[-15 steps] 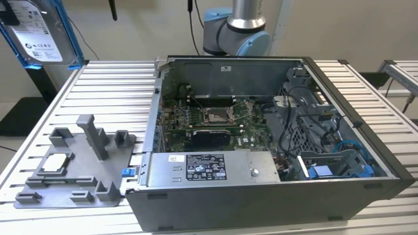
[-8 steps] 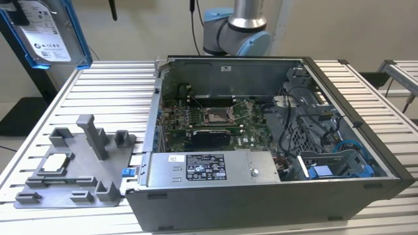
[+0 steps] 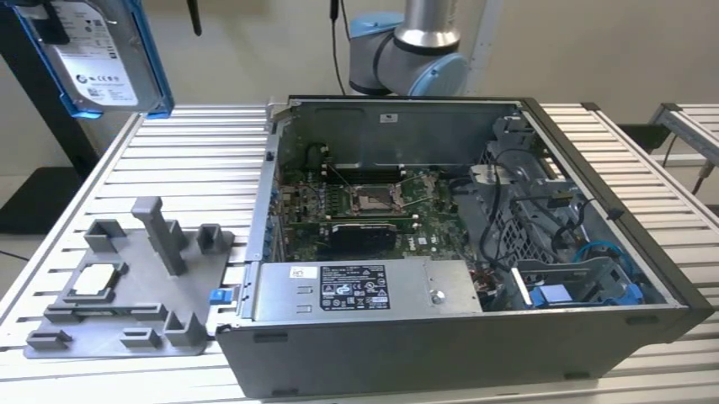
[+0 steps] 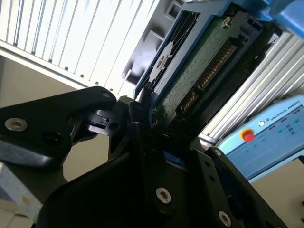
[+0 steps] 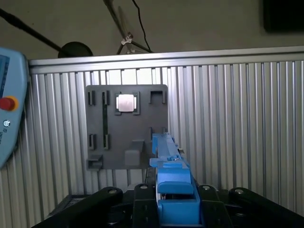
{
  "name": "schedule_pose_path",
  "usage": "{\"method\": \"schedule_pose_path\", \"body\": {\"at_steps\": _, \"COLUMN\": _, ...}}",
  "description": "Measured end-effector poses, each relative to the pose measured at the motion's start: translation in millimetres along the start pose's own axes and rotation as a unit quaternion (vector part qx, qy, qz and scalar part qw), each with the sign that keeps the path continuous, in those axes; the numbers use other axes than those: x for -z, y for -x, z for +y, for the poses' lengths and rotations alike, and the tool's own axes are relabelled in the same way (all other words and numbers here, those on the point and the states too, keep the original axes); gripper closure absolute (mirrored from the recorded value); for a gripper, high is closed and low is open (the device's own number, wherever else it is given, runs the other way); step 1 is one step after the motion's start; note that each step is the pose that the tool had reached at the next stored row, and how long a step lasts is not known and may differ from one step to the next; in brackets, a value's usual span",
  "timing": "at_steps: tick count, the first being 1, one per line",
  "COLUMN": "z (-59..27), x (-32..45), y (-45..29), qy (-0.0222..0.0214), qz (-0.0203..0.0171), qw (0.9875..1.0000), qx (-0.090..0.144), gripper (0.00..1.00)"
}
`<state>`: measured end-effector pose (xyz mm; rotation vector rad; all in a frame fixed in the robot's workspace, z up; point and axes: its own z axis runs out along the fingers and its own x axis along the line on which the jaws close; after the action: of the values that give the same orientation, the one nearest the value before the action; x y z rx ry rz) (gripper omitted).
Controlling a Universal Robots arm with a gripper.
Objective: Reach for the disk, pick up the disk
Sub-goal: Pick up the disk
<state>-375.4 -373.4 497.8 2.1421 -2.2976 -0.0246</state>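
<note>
Inside your pincer point(image 4: 142, 114) sits the disk point(image 3: 103, 52), clamped by its blue rail point(image 5: 172, 173), I think. Hold it firm and level, high over the grey tray point(image 5: 142, 126).

We see the disk point(image 3: 99, 63) cut by the exterior view's upper edge, our first wrist view crops the pendant point(image 5: 10, 114)

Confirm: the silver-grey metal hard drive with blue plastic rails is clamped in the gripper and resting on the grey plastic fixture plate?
Not resting. The silver-grey metal hard drive with blue plastic rails is clamped in the gripper, but the exterior view shows it in mid-air, clear of the grey plastic fixture plate.
</note>
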Motion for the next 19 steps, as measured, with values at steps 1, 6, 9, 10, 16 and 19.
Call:
{"method": "schedule_pose_path", "body": {"at_steps": 1, "z": -1.9, "x": 0.0, "y": 0.1, "qy": 0.0000, "qz": 0.0000, "qw": 1.0000, "qx": 0.000, "gripper": 1.00}}
{"method": "schedule_pose_path", "body": {"at_steps": 6, "z": -11.0, "x": 0.1, "y": 0.8, "qy": 0.0000, "qz": 0.0000, "qw": 1.0000, "qx": 0.000, "gripper": 1.00}}
{"method": "schedule_pose_path", "body": {"at_steps": 9, "z": -16.3, "x": 0.2, "y": 1.1, "qy": 0.0000, "qz": 0.0000, "qw": 1.0000, "qx": 0.000, "gripper": 1.00}}
{"method": "schedule_pose_path", "body": {"at_steps": 10, "z": -18.0, "x": 0.2, "y": 1.3, "qy": 0.0000, "qz": 0.0000, "qw": 1.0000, "qx": 0.000, "gripper": 1.00}}
{"method": "schedule_pose_path", "body": {"at_steps": 16, "z": -32.3, "x": 0.4, "y": 2.3, "qy": 0.0000, "qz": 0.0000, "qw": 1.0000, "qx": 0.000, "gripper": 1.00}}
{"method": "schedule_pose_path", "body": {"at_steps": 19, "z": -40.5, "x": 0.4, "y": 2.8, "qy": 0.0000, "qz": 0.0000, "qw": 1.0000, "qx": 0.000, "gripper": 1.00}}
